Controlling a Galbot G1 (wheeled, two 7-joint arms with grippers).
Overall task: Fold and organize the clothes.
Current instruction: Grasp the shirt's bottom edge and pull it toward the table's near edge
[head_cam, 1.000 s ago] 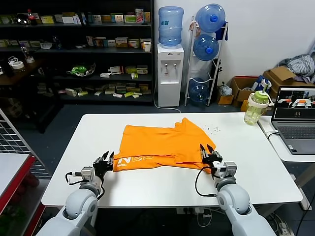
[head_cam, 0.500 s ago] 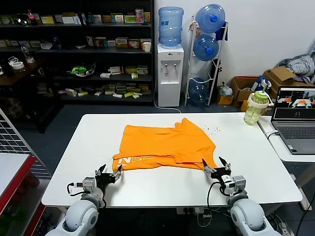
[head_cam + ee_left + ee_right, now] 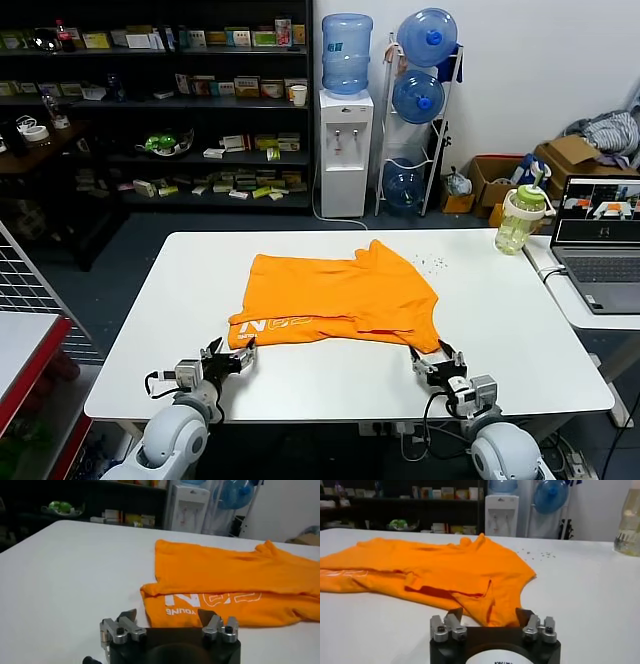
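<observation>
A green bottle [image 3: 522,220] stands beside an open laptop [image 3: 598,245].

My head camera looked forward and down from above the white table [image 3: 520,330], taking in the whole top, the shelves behind and both arms at the near edge. Each wrist camera sat low, close over the tabletop, facing away from me across it. The left one saw past the left gripper [image 3: 169,622] to the orange shirt [image 3: 230,580]; the right one past the right gripper [image 3: 490,622]. All three views shared the shirt and the water dispenser [image 3: 345,150] beyond.
</observation>
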